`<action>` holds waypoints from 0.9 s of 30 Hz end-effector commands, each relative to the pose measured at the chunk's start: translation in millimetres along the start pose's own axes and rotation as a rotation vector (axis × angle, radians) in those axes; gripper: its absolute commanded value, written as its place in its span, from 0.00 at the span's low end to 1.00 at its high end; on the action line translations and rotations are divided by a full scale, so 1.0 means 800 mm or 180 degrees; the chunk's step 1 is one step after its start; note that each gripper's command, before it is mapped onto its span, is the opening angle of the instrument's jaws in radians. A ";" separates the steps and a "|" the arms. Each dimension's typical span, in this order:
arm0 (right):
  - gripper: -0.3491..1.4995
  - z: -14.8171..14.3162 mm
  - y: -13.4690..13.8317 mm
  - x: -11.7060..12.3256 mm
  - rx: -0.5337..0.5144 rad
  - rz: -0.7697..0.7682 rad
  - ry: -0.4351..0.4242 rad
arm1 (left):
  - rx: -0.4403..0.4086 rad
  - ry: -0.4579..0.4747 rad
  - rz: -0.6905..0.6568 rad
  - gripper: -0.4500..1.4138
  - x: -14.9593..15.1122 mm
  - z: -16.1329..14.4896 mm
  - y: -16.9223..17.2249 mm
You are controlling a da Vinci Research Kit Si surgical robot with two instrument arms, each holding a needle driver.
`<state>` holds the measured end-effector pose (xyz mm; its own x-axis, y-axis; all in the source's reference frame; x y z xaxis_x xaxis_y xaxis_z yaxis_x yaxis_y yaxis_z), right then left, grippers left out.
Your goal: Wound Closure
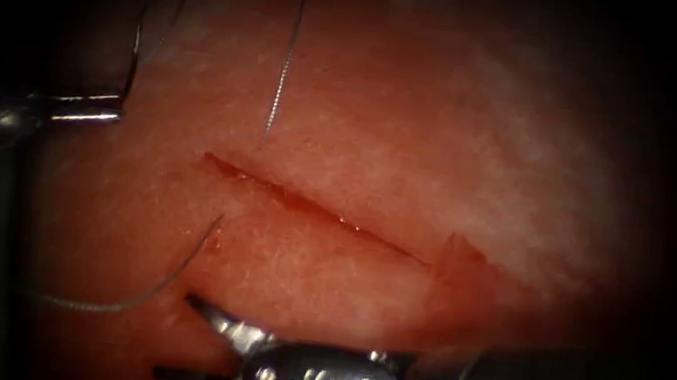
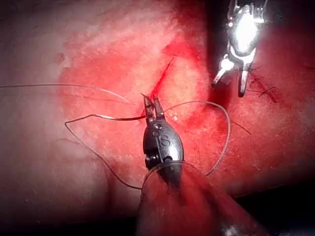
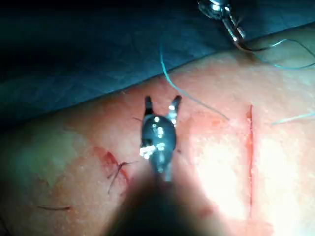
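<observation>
Needle (image 1: 138, 49) seemingly clear of tissue (image 1: 448, 143), cut (image 1: 311, 204) open

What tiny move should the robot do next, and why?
Probably the left pincer should draw the needle, gripped near one end and out of the tissue, away from the cut: the thread already crosses it and hangs slack. The right pincer is open, holding nothing.

This was a surgical practice bench in a lab, not an operating room. A slab of pork, the tissue (image 1: 414, 139), lay on a blue cloth (image 3: 98, 54) beyond the right hand (image 3: 161, 105), bare at its edge with no body around it. Fine thread (image 1: 285, 63) trailed across a short cut (image 1: 311, 204) near the small steel left hand (image 2: 153, 109), under strong, narrow lighting.
</observation>
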<state>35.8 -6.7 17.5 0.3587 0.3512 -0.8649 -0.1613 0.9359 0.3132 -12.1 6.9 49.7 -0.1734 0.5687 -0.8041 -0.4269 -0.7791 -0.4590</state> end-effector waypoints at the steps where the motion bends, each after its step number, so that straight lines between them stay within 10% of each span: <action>1: 0.80 0.0008 0.0011 -0.0028 -0.0037 -0.0020 -0.0022 | -0.0010 -0.0004 -0.0014 0.00 -0.0012 0.0004 0.0011; 18: 0.73 0.0112 0.0107 -0.0117 -0.0312 -0.0131 -0.0194 | -0.0015 -0.0022 -0.0031 0.00 -0.0020 0.0007 0.0010; 20: 0.54 0.0118 0.0109 -0.0134 -0.0268 -0.0169 -0.0213 | -0.0015 -0.0022 -0.0031 0.00 -0.0020 0.0007 0.0010; 22: 0.00 0.0117 0.0109 -0.0142 -0.0168 -0.0209 -0.0253 | -0.0015 -0.0022 -0.0031 0.00 -0.0020 0.0007 0.0010; 27: 0.00 0.0098 0.0100 -0.0144 -0.0074 -0.0166 -0.0321 | -0.0015 -0.0022 -0.0031 0.00 -0.0020 0.0007 0.0010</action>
<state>37.2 -1.8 32.8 0.4570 0.2999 -0.8374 -0.1600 0.9538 0.2543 -12.2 6.7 50.4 -0.1759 0.5738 -0.7998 -0.4259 -0.7769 -0.4637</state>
